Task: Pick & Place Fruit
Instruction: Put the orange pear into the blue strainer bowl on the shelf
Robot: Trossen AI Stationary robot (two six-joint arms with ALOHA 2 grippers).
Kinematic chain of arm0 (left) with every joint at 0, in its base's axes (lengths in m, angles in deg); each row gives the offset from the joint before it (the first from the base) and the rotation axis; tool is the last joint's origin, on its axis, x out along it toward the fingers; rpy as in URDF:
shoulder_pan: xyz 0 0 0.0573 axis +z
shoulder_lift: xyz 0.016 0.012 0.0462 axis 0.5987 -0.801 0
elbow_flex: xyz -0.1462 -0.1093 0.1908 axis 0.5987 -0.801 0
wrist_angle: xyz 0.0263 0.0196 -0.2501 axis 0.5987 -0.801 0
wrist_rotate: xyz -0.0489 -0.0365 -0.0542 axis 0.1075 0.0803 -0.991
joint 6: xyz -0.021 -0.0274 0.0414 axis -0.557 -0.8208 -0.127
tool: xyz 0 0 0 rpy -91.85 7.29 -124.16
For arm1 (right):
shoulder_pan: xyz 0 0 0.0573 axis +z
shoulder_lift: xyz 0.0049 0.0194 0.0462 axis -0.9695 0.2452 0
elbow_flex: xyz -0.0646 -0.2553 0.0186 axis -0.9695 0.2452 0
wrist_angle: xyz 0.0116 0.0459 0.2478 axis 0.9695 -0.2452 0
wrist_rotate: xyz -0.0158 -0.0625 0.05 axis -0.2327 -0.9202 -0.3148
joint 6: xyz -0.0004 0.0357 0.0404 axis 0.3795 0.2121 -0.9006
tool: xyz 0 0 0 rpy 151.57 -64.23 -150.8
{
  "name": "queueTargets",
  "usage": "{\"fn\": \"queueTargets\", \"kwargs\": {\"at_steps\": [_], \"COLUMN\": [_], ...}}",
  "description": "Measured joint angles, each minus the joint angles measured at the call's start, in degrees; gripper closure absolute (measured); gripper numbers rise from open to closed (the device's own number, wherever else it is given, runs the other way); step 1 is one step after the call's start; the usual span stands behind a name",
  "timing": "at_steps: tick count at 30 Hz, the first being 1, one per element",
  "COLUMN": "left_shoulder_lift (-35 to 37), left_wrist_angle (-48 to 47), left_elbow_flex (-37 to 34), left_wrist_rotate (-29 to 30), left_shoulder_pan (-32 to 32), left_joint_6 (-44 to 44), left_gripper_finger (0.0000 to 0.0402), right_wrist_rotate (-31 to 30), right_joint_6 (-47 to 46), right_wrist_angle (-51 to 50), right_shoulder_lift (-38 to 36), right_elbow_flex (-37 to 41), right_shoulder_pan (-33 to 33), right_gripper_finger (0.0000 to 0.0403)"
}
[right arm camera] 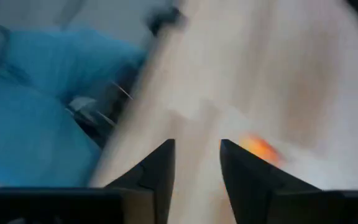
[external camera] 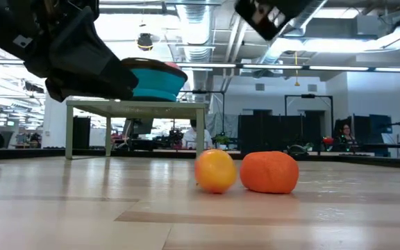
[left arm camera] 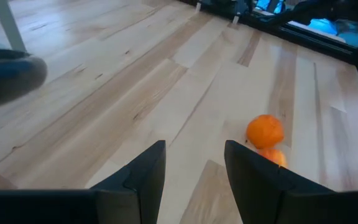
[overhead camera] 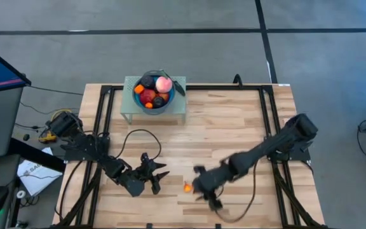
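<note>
Two small oranges (external camera: 216,171) (external camera: 269,172) lay touching on counter (overhead camera: 234,121), near front edge. Right claw (overhead camera: 203,187) moved fast, well above counter near them, fingers apart, empty. Left claw (overhead camera: 155,173) waited nearby, open, empty. Other fruit (overhead camera: 154,91) sat in blue bowl (overhead camera: 138,102) on small raised stand (overhead camera: 180,109) at counter's far edge.

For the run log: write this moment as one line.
left pincer: open, empty, low over table | right pincer: open, empty, moving fast, well above table near oranges | two oranges: touching, on table | bowl: fruit-filled, on stand
</note>
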Motion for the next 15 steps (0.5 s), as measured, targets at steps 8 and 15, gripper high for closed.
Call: {"fn": "queueTargets", "kwargs": {"at_steps": [8,15], "left_shoulder_lift": [0.0,0.0], "left_wrist_angle": [3.0,3.2], "left_elbow_flex": [-0.3,-1.0], "left_wrist_rotate": [0.1,0.4], "left_shoulder_pan": [0.9,0.8], "left_joint_6": [0.3,0.1], "left_gripper_finger": [0.0244,0.0244], "right_wrist_rotate": [-0.4,-2.9], "right_joint_6": [-12.6,-5.9], "right_wrist_angle": [-10.2,-28.2], "right_shoulder_lift": [16.8,27.1], "right_elbow_flex": [-17.8,-31.1], "right_shoulder_pan": [0.9,-2.6], "right_gripper_finger": [0.0139,0.0078]}}
